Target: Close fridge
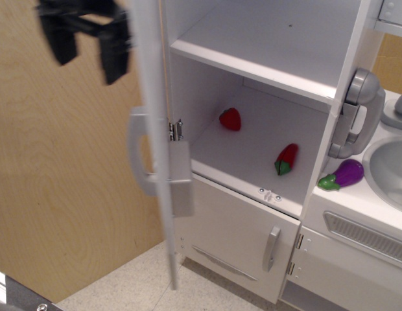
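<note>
Plywood panelling backs the left of your view, with speckled flooring below and a white toy kitchen filling the rest. Your fridge (272,78) stands open in the middle, its white shelves exposed, and its big door (152,129) is turned edge-on to the camera, roughly halfway through its swing, with the handle (136,152) bulging on its left face and a grey box on its right. On the lower shelf lie a strawberry (231,118) and a red pepper (286,159), both well back from the front edge, so they should not block the door. Below sits the shorter door (233,236); to the right, a grey phone (355,113) hangs on the cabinet side, and an eggplant (342,174) rests beside the sink (389,170).

Your gripper (87,32) is a dark blur at upper left, just beside the door's outer face; its two fingers appear spread, with nothing between them. From here, the risk is sliding off the panel's top edge and losing contact before it latches, or pushing so hard the light cabinet shifts.
</note>
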Tool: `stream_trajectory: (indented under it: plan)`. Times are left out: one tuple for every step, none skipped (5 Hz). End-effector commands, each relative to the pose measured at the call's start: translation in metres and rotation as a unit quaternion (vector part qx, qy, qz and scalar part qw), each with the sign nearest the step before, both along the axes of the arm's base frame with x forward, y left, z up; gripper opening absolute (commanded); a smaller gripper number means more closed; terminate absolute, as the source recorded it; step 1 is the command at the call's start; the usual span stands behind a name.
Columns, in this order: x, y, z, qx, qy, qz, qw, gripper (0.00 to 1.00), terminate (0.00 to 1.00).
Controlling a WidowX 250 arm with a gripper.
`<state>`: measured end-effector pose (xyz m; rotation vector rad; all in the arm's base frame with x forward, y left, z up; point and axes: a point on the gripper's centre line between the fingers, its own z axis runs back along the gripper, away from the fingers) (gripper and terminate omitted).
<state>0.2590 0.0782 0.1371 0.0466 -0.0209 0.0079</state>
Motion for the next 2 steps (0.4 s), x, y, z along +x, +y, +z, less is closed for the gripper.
stream_trajectory:
  plan:
    - [0.052,-0.016,0.018,-0.009,-0.018,0.036,0.9991,1.0,0.0]
    - [0.071,-0.02,0.012,-0.016,-0.036,0.052,0.9979,1.0,0.0]
